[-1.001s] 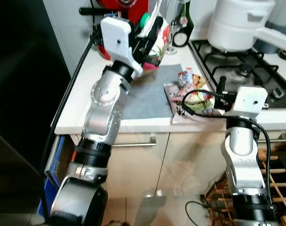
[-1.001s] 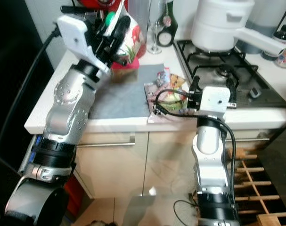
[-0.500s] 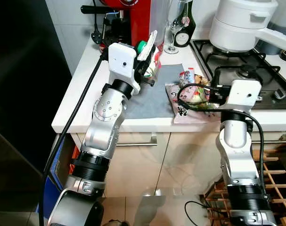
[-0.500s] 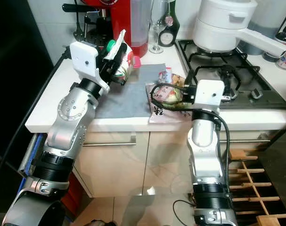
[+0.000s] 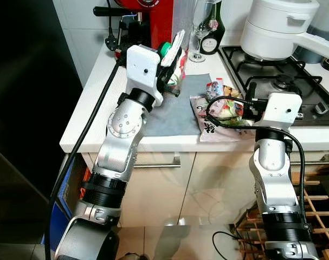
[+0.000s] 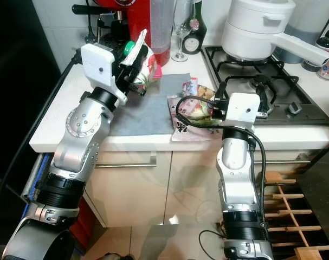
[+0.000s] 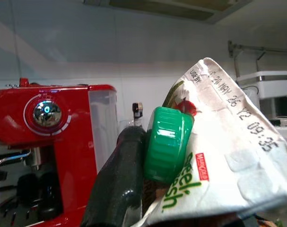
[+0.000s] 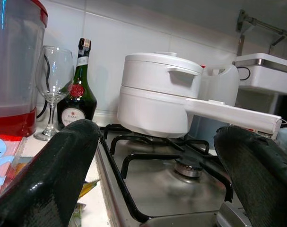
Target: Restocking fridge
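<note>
Hidden: we could not see the lower body of the carton, which sat behind the left gripper and its white wrist housing; the carton's print was only partly readable in the left wrist view.
Cut off: we saw the red coffee machine and the white saucepan run past the top edge of the head views.
Hard to make out: we could not sort the packets in the crinkled heap of groceries behind the right arm's cable.
Left gripper: we saw it closed on the carton, one glossy black finger pressed beside the ribbed green cap, held tilted above the back of the grey mat.
Right gripper: we saw it spread wide and holding nothing, its rounded black fingers framing the hob at the counter's front edge.
Shapes: we noted a gabled paper carton top, a stemmed wine glass, a dark bottle and a smooth white worktop.
</note>
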Controlling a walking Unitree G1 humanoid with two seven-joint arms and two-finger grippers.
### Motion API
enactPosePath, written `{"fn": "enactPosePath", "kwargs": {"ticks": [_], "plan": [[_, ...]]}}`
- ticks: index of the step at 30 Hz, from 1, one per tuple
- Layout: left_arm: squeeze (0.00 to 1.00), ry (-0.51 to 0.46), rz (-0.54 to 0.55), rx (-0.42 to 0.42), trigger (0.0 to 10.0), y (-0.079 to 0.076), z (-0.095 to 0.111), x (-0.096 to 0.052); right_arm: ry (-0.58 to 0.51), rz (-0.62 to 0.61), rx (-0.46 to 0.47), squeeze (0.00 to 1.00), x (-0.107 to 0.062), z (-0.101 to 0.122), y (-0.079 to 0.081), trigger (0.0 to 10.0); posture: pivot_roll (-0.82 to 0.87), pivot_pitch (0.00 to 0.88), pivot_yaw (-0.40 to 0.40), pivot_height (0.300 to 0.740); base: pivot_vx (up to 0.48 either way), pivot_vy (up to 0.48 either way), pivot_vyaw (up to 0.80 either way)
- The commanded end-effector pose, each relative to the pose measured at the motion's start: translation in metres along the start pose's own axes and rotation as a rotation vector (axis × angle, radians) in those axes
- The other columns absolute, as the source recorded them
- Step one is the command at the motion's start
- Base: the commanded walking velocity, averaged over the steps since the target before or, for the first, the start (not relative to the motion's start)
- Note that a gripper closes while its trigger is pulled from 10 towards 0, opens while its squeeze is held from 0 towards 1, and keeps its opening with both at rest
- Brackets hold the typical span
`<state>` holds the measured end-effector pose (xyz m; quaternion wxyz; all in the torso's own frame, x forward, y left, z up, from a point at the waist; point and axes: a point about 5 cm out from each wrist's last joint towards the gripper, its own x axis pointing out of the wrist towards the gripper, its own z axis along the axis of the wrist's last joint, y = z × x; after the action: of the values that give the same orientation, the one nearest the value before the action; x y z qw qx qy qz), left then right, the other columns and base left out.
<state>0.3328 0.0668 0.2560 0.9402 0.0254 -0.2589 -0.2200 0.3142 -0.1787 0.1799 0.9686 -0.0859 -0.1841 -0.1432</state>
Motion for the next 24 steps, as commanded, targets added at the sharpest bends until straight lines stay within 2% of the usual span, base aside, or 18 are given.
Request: {"fn": "enactPosePath", "kwargs": {"ticks": [1, 22, 24], "plan": [[0.0, -0.019, -0.014, 0.012, 10.0, -0.0006, 0.0061, 0.0033, 0.01, -0.023, 0.003, 0.0, 0.0001, -0.0027, -0.0027, 10.0, -0.12, 0.0, 0.041, 0.74, 0.0, 0.0, 0.0], [0.0, -0.023, -0.032, -0.033, 10.0, -0.0066, 0.0094, 0.0018, 0.051, -0.026, 0.007, 0.0, -0.0038, -0.0111, -0.0032, 10.0, -0.12, 0.0, 0.046, 0.74, 0.0, 0.0, 0.0], [0.0, -0.019, -0.031, -0.053, 10.0, -0.0075, 0.0095, 0.0023, 0.059, -0.026, 0.007, 0.0, -0.0043, -0.0126, -0.0038, 10.0, -0.13, 0.0, 0.045, 0.74, -0.324, -0.242, 0.0]]}}
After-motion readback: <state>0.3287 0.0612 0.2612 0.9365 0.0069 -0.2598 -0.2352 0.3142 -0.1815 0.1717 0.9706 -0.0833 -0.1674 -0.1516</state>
